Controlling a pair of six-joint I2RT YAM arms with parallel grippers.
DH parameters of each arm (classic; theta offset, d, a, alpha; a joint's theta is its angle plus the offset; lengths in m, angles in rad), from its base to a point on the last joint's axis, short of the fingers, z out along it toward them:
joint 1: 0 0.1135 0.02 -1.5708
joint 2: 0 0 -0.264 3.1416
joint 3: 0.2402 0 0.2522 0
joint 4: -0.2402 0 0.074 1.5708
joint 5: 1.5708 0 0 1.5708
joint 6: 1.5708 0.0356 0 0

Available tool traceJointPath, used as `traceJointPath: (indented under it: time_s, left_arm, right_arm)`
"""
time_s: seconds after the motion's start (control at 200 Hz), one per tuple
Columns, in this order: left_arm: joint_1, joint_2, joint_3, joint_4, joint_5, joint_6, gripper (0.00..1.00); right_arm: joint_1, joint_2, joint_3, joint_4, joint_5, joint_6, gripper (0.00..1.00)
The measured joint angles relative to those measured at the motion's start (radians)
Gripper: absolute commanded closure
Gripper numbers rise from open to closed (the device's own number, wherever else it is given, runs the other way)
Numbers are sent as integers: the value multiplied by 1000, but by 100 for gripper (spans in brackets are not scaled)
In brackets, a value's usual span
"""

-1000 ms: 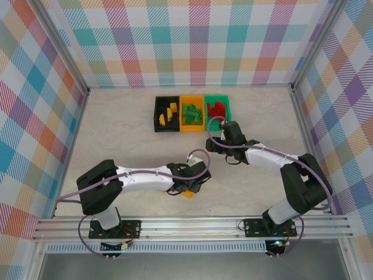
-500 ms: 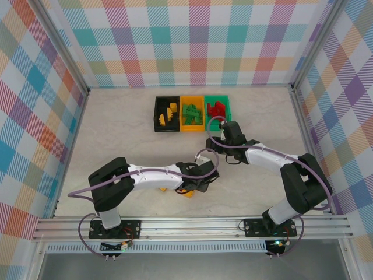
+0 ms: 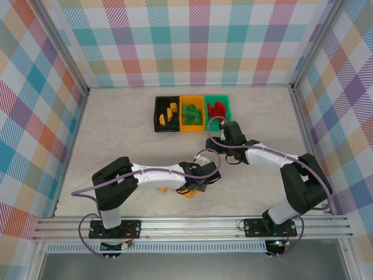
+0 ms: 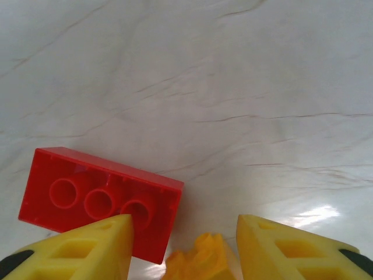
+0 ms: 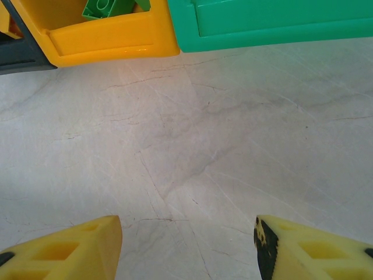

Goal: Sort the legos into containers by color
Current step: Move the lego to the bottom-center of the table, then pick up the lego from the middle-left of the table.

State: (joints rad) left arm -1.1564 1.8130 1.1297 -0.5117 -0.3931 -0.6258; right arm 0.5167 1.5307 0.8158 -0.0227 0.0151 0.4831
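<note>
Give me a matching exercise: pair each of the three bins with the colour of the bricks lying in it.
Bins:
1. black bin
2. yellow bin
3. green bin

Contents:
A. red bricks
B. yellow bricks
C. green bricks

Pairs: 1-B, 2-C, 3-A.

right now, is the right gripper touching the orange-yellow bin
Apart. The right wrist view shows a stretch of bare table between the right gripper and the orange-yellow bin.
</note>
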Motion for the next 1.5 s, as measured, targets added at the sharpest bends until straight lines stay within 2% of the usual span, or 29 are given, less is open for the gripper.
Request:
traceJointPath:
  time_s: [0.145,0.285,0.375,0.41,0.52,0.89,1.035,1.375,1.455,1.5]
  left_arm:
    - [34,-41,-54,-18,-32,-39,50]
    - [51,-78,-79,-32,-14,-36,44]
    - [33,-85,-63,-36,-10,-18,39]
    - [23,-85,-49,-37,-10,-11,33]
    - [-8,-84,1,-36,-7,8,31]
    - [-19,-58,-5,-25,45,5,34]
    - [-19,-5,-6,-10,66,3,35]
    - [-21,48,17,-39,35,-56,38]
    - [-21,48,16,-39,34,-63,41]
    - [-21,48,16,-38,34,-69,48]
  right_arm:
    - [0,0,0,0,0,0,38]
    - [0,0,0,0,0,0,38]
    - [0,0,0,0,-1,0,38]
    - [0,0,0,0,-1,0,38]
    - [0,0,0,0,-1,0,38]
    - [0,0,0,0,0,0,38]
    - [0,0,-1,0,-1,0,38]
    - [0,0,-1,0,0,0,38]
    - [0,0,-1,0,-1,0,38]
    - [0,0,-1,0,0,0,38]
